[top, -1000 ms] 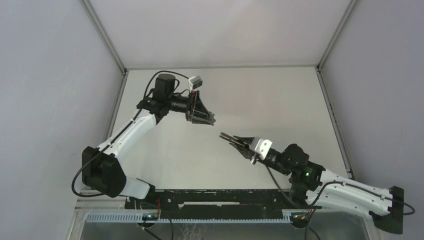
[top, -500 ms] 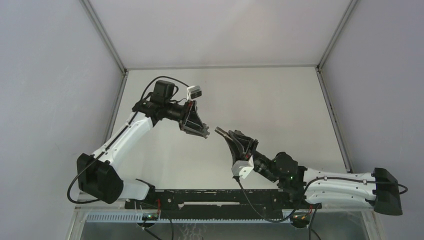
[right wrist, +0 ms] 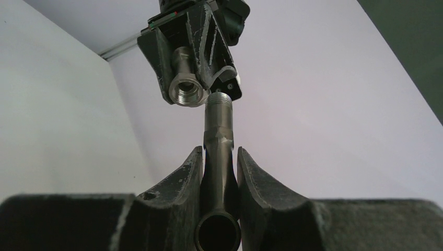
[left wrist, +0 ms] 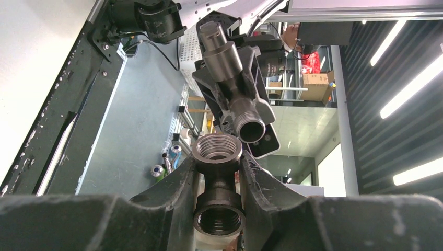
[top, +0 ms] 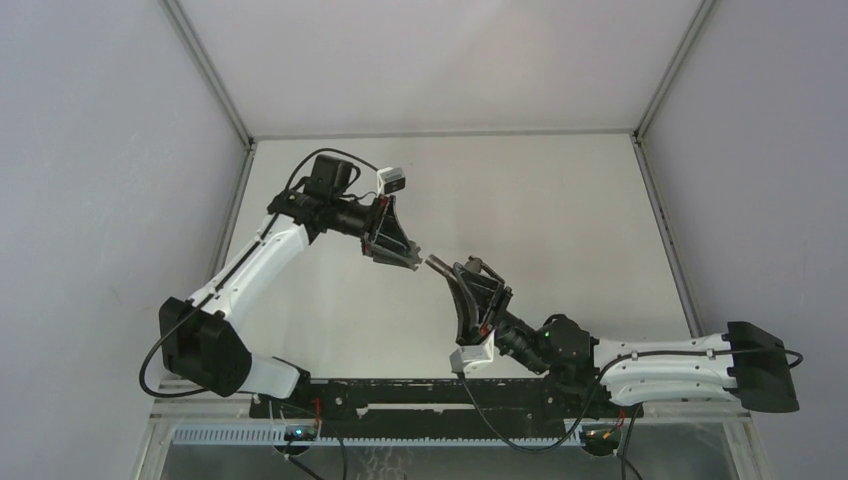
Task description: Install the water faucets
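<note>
Above the bench [top: 560, 200], the left claw [left wrist: 217, 170] is clamped on the stubby fitting [left wrist: 217, 149], the right claw [right wrist: 219, 157] on the stem [right wrist: 218, 117]. Lengthwise the stem points toward the fitting, its threaded end just beside the open mouth, not yet inside.

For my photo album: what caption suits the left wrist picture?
Left gripper holds the stubby fitting; right gripper holds the threaded stem just off its open mouth.
</note>
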{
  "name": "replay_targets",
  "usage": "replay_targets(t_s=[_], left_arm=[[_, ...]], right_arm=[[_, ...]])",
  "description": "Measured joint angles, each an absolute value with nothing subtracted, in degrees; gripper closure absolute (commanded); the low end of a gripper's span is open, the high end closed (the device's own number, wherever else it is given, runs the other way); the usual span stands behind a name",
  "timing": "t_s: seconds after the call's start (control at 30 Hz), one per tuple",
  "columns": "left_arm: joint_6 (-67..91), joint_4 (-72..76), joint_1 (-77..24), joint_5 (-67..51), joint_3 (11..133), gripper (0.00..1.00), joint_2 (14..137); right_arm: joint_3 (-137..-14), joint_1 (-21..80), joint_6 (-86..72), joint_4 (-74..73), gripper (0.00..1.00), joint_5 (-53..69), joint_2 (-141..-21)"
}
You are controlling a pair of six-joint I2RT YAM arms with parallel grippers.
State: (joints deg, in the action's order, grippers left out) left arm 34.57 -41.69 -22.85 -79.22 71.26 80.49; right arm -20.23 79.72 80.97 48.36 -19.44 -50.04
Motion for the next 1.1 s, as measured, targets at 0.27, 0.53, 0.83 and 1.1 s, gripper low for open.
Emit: replay_targets(t_s=[0.27,0.53,0.83,1.1], left_arm=[[35.1,-41.7,-22.9,-79.0,72.1,1.0,80.7],[35.6,-41.7,-22.9,-78.3,72.1,1.0,80.7],[35.6,-41.7,-22.9,-78.2,72.1,1.0,80.6],[35.6,-41.7,-22.9,-78.2,72.1,1.0,80.1]], right_arm=[[-18.8,83.7,83.9,49.5,1.0,-22.5,-50.8],[-18.8,84.6,84.4,50.9,1.0,-23.5,-53.8],[-18.8,84.5,84.5,53.1,1.0,-23.9,-55.5],[-18.8,84.0,84.6,54.0,1.0,-23.9,-55.7]])
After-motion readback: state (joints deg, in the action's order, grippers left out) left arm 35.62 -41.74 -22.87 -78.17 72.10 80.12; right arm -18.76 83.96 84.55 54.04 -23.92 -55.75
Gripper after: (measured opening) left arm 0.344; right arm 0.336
